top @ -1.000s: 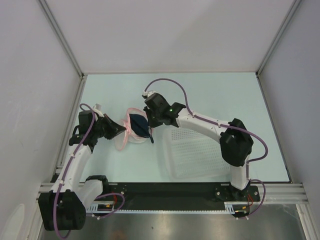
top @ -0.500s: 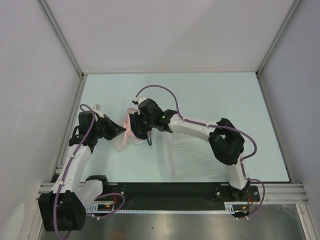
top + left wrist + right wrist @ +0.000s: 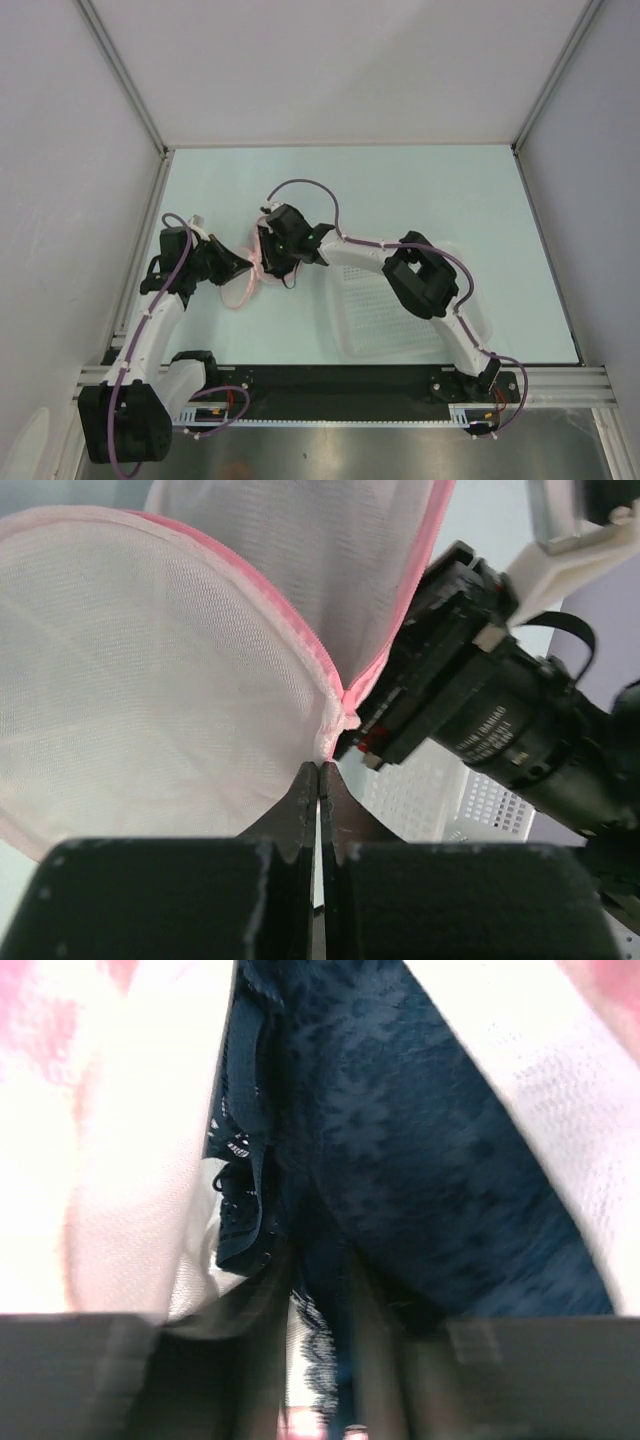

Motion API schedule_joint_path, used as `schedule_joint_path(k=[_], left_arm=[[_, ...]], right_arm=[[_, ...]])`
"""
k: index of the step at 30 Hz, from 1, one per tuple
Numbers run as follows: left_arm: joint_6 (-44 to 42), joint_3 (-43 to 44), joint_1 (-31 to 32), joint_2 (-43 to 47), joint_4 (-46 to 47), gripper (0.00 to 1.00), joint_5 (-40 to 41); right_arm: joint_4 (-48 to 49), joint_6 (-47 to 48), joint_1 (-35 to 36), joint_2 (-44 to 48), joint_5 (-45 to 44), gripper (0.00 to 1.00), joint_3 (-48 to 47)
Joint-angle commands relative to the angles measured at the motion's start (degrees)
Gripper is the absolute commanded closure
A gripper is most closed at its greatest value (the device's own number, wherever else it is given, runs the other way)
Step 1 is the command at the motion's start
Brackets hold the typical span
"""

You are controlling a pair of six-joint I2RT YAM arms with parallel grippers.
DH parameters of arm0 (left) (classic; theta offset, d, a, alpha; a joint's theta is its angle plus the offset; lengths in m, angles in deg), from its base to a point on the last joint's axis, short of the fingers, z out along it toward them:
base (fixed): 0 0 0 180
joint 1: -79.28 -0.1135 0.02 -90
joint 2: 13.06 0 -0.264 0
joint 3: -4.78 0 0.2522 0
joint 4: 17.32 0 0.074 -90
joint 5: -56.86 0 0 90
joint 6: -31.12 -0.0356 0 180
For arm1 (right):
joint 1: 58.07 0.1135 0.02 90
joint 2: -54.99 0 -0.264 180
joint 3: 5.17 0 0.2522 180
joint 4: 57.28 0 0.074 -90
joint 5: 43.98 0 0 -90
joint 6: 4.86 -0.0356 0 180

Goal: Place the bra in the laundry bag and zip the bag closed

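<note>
The laundry bag (image 3: 243,285), white mesh with a pink rim, stands open left of centre. My left gripper (image 3: 238,268) is shut on its pink zipper edge; the left wrist view shows the closed jaws (image 3: 320,770) pinching the rim (image 3: 338,720), with the mesh halves (image 3: 150,680) spread above. My right gripper (image 3: 268,256) is pushed into the bag's mouth. In the right wrist view it (image 3: 320,1330) is opening around the navy bra (image 3: 420,1140), which lies between white mesh walls (image 3: 120,1160). From above the bra is mostly hidden; a dark strap (image 3: 286,281) hangs out.
A white perforated plastic basket (image 3: 390,310) lies right of the bag, under the right arm, and shows in the left wrist view (image 3: 450,795). The right arm's wrist (image 3: 490,730) is close to my left fingers. Grey walls enclose the table.
My right gripper has moved left with the bra, from beside the bag into its mouth. The bra is now mostly covered by the arm and mesh. The left gripper has held still.
</note>
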Motion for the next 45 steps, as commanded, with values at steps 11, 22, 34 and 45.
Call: schedule_joint_path(k=[11, 22, 34, 45], left_arm=[[-0.2, 1.0, -1.0, -0.8, 2.7, 1.00, 1.3], [-0.5, 1.0, -1.2, -0.6, 2.3, 1.00, 0.9], [-0.6, 1.0, -1.1, -0.7, 2.2, 1.00, 1.5], [-6.7, 8.9, -6.1, 2.3, -6.1, 1.00, 7.8]], right_arm=[[-20.1, 8.2, -3.0, 19.6, -6.4, 0.29, 1.2], [-14.3, 13.9, -8.4, 12.6, -1.0, 0.42, 1.2], [-7.7, 11.7, -8.9, 7.6, 0.4, 0.60, 2.5], [-32.0, 13.4, -7.0, 14.5, -12.8, 1.00, -13.7]])
